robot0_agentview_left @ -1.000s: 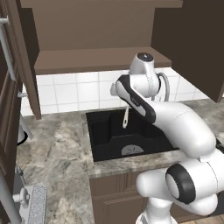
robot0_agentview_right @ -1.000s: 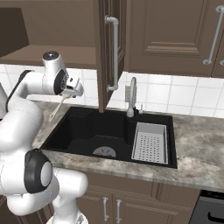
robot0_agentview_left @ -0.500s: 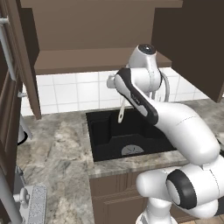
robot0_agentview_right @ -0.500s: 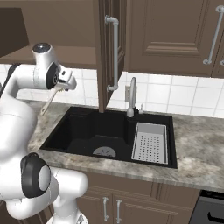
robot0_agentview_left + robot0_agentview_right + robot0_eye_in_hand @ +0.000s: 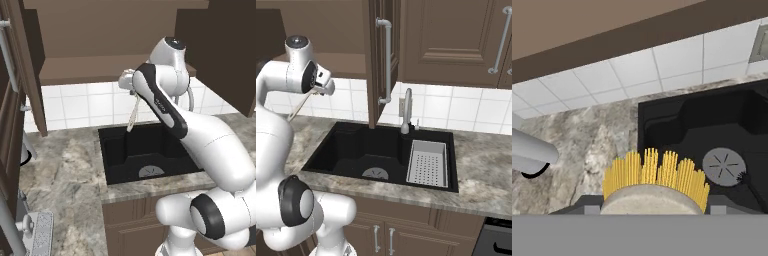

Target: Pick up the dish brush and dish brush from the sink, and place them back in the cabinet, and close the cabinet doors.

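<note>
1. Left base view: the white arm reaches up over the black sink (image 5: 150, 150), with its gripper (image 5: 131, 86) raised in front of the tiled wall, just below the open cabinet (image 5: 100, 67).
2. The gripper's fingers are clenched on the whitish-handled dish brush (image 5: 133, 112), whose slim handle hangs down and slightly left toward the sink's back rim, clear of the basin.
3. Right base view: the same brush handle (image 5: 300, 106) slants down from the gripper (image 5: 320, 89), over the marbled countertop (image 5: 481, 165) to the left of the sink (image 5: 346, 150).
4. Hand view: the brush's yellow-orange bristle head (image 5: 654, 175) sits between the finger tips, bristles pointing away from the camera.
5. Hand view: the black-handled dish brush (image 5: 749, 184) lies in the sink (image 5: 662, 125) just beside the round grey drain (image 5: 724, 166); most of it is cut off at the picture's edge.
6. Right base view: a cabinet door (image 5: 381, 55) stands open, edge-on, with its silver bar handle facing the camera, near the curved grey faucet (image 5: 406, 111). A white drain basket (image 5: 427, 162) rests in the right part of the sink.
</note>
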Robot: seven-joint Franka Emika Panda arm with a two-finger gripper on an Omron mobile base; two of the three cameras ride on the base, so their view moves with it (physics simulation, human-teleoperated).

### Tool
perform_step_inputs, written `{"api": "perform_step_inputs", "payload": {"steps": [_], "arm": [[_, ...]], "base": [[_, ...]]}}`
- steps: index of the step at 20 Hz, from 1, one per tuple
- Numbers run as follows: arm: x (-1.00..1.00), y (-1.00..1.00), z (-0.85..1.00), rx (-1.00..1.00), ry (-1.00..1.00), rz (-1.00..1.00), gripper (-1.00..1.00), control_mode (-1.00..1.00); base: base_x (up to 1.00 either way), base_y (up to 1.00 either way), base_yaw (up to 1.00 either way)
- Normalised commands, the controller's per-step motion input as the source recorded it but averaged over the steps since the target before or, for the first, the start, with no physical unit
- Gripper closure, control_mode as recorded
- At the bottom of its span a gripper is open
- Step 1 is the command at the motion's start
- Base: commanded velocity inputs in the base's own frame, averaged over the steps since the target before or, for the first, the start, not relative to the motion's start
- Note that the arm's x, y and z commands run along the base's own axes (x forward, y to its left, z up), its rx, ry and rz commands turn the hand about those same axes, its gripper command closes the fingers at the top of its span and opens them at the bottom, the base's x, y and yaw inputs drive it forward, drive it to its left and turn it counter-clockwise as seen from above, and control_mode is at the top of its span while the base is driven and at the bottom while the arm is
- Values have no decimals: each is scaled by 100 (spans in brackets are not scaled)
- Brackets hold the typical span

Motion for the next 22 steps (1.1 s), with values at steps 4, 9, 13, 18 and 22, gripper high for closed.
{"api": "perform_step_inputs", "payload": {"steps": [4, 9, 13, 18, 22], "arm": [[-23, 16, 45, 5, -7, 0, 100, -100], [-23, 15, 40, 3, -15, 0, 100, -100], [-18, 17, 35, 3, -18, 0, 100, -100], [-8, 24, 32, 10, -12, 0, 100, -100], [1, 28, 29, 9, -7, 0, 100, -100]], "base": [[0, 0, 0], [0, 0, 0], [0, 0, 0], [0, 0, 0], [0, 0, 0]]}}
